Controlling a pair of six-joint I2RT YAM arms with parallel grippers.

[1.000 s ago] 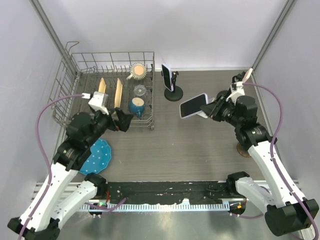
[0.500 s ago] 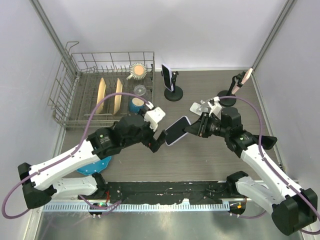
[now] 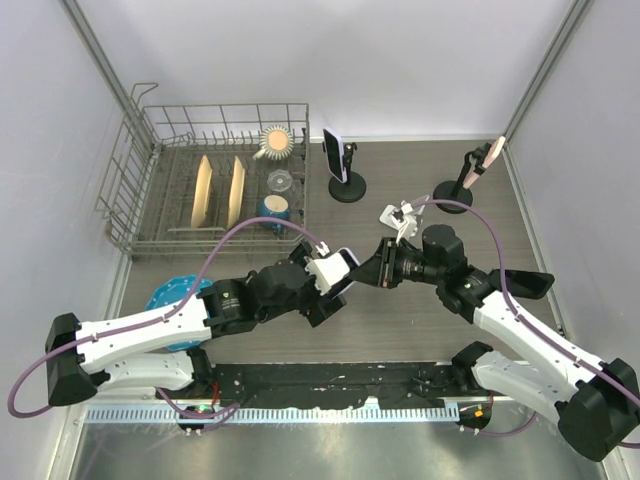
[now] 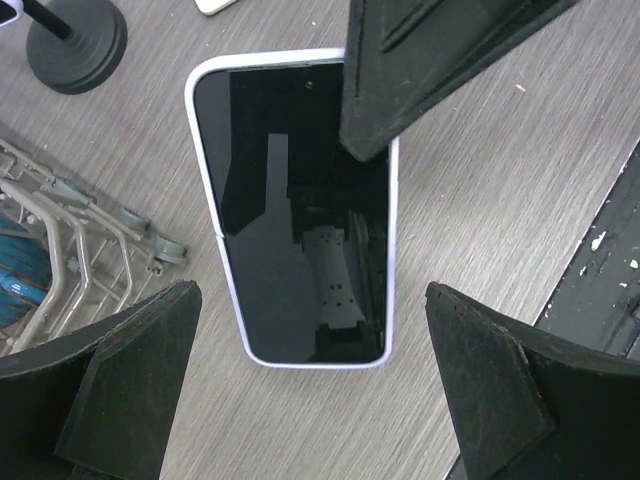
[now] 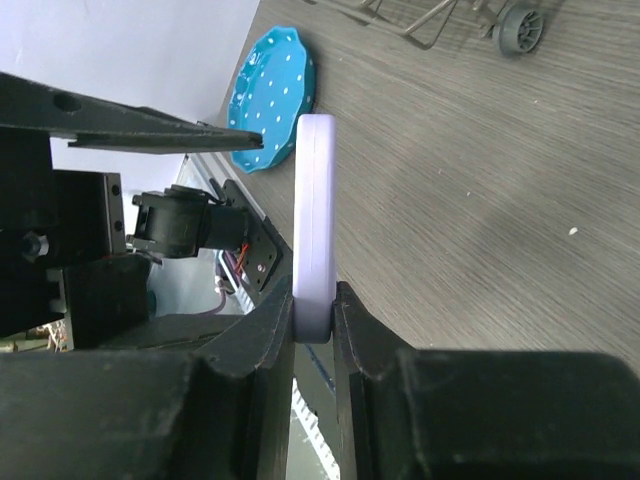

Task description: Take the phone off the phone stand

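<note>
right end effector [image 5: 315,302]: pinching phone [image 4: 290,200] | left end effector [image 4: 310,340]: spread wide, gaps beside both long phone edges

The slim, lilac-cased black-screened phone [image 3: 346,260] [image 4: 295,210] [image 5: 317,220] sits just below the centre of the overhead view, screen face up, its dark glass unlit and reflective. One short end is pinched in the right gripper [image 5: 315,300]. The black round-based phone stand [image 3: 455,191], a thin post with a pale pink head, is upright at upper right, well apart.
</note>
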